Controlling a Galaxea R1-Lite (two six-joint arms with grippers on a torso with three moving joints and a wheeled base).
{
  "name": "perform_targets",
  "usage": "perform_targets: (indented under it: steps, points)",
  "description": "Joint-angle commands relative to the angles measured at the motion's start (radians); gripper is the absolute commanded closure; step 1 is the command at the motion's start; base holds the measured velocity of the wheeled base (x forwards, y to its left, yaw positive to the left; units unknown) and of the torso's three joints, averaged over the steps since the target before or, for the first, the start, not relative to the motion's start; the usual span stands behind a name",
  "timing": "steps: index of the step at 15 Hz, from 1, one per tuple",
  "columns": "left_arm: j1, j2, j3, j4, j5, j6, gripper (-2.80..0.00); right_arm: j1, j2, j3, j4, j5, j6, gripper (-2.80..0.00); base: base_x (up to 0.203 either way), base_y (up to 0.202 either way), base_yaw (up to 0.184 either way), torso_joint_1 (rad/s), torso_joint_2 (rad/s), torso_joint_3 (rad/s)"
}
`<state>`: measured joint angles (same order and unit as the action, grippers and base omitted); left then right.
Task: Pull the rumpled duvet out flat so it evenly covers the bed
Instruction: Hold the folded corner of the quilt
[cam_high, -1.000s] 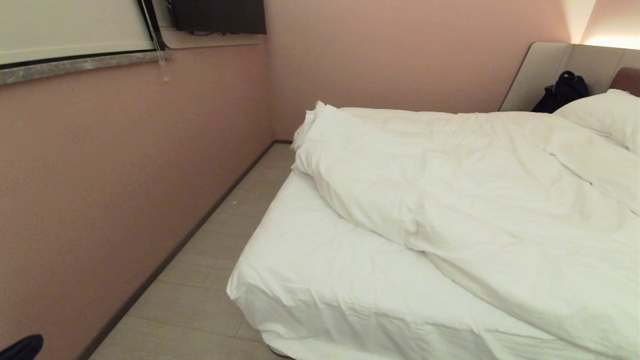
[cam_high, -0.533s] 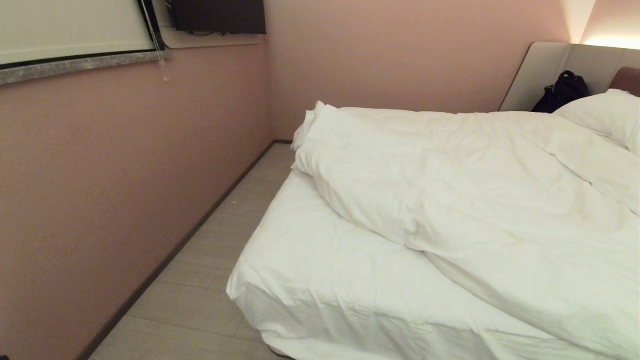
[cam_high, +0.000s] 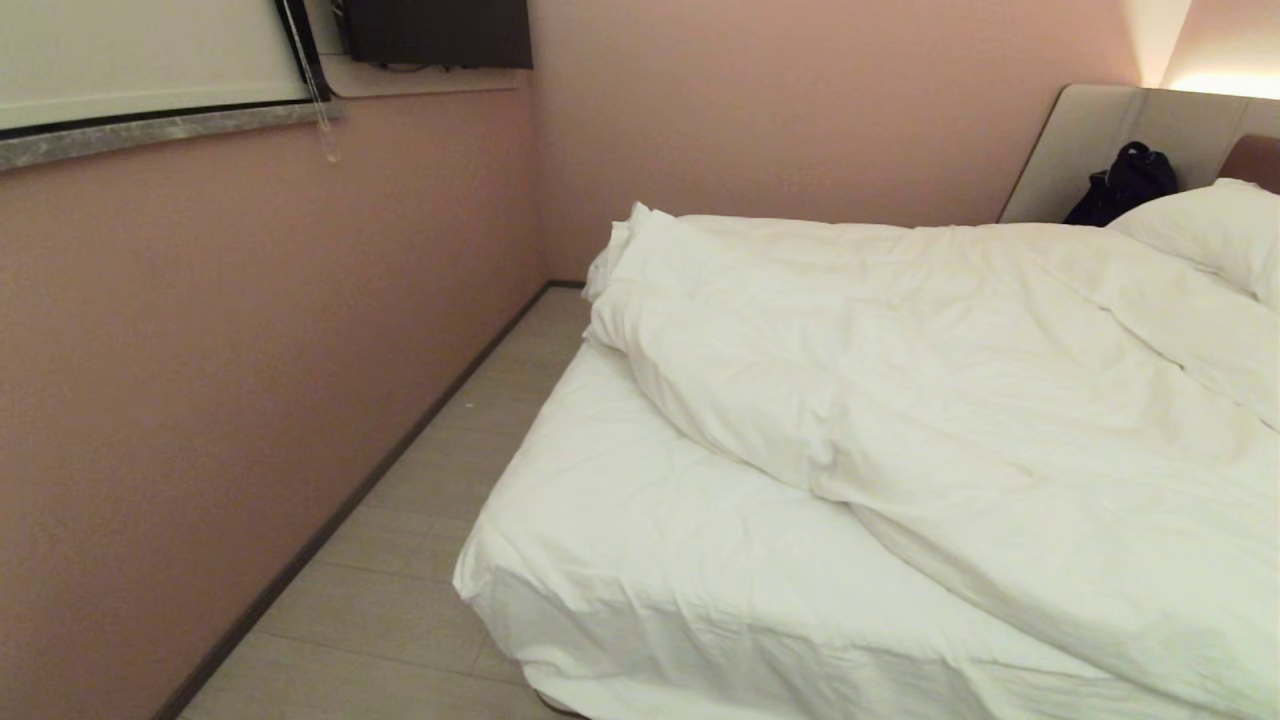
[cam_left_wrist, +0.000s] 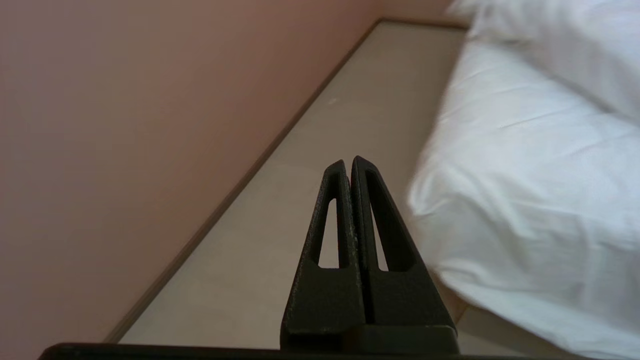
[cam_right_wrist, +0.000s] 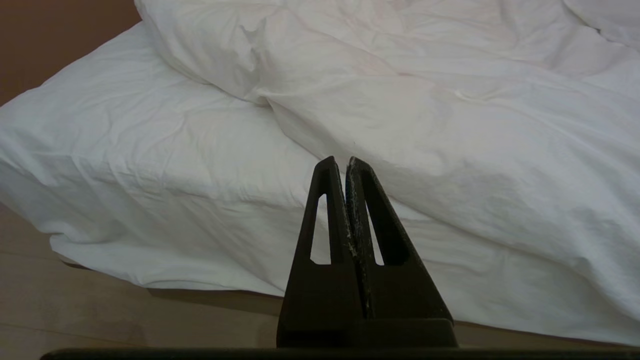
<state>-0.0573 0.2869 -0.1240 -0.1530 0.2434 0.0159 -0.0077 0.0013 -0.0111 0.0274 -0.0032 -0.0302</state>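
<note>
The puffy white duvet (cam_high: 950, 400) lies rumpled and slanted across the bed (cam_high: 640, 560), leaving the near left corner of the white sheet bare. It also fills the far part of the right wrist view as the duvet (cam_right_wrist: 425, 90) above the sheeted mattress (cam_right_wrist: 150, 165). My left gripper (cam_left_wrist: 348, 161) is shut and empty, hanging over the floor strip beside the mattress corner (cam_left_wrist: 500, 200). My right gripper (cam_right_wrist: 346, 161) is shut and empty, off the bed's near edge, apart from the bedding. Neither gripper shows in the head view.
A pink wall (cam_high: 250, 350) runs close along the bed's left side, leaving a narrow floor strip (cam_high: 440, 500). A pillow (cam_high: 1215, 230), a black bag (cam_high: 1125, 185) and the headboard (cam_high: 1110, 130) are at the far right. A window ledge (cam_high: 160, 130) juts from the wall.
A dark piece of my left arm at the head view's lower left corner has dropped out of view. The bed and duvet lie as before.
</note>
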Motion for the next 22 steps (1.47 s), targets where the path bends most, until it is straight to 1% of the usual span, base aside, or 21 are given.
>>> perform_targets:
  steps: [1,3,5,6,8,11,13,16,22]
  points:
    - [0.054,-0.041,0.052,-0.067,-0.139,0.006,0.00,0.000,0.000,0.000,0.000,0.000,0.000,0.00,0.000,0.000,0.000,0.000,0.00,0.000]
    - [0.060,-0.153,0.080,-0.096,-0.213,0.005,0.00,0.000,0.000,0.000,0.000,0.000,0.000,0.00,0.000,0.000,0.000,0.000,0.00,0.000]
    - [0.060,-0.264,0.108,-0.095,-0.298,0.004,0.00,0.000,0.000,0.000,0.000,0.000,0.000,0.00,0.000,0.000,0.000,0.000,0.00,0.000]
    - [0.060,-0.286,0.123,-0.084,-0.332,0.002,0.00,0.000,0.000,0.000,0.000,0.000,0.000,0.00,0.000,0.000,0.000,0.000,0.00,0.000]
    - [0.060,-0.287,0.124,-0.047,-0.328,0.000,0.00,0.000,0.000,0.000,0.000,0.000,0.000,0.00,0.000,0.000,0.000,0.000,0.00,0.000]
    - [0.060,-0.287,0.124,0.057,-0.322,0.002,0.00,0.000,0.000,0.000,0.000,0.000,0.000,0.00,0.000,0.000,0.000,0.000,0.00,0.000]
    - [0.060,-0.287,0.124,0.089,-0.291,0.006,0.00,0.000,0.000,0.000,0.000,0.000,0.000,0.00,0.000,0.000,0.000,0.000,0.00,0.000]
    - [0.060,-0.287,0.124,0.102,-0.286,-0.007,0.00,0.000,0.000,0.000,0.000,0.000,0.000,0.00,0.000,0.000,0.000,0.000,0.00,0.000]
    - [0.060,-0.287,0.124,0.102,-0.286,-0.010,0.00,0.000,0.000,0.000,0.000,0.000,0.000,0.00,0.000,0.000,0.000,0.000,0.00,0.000]
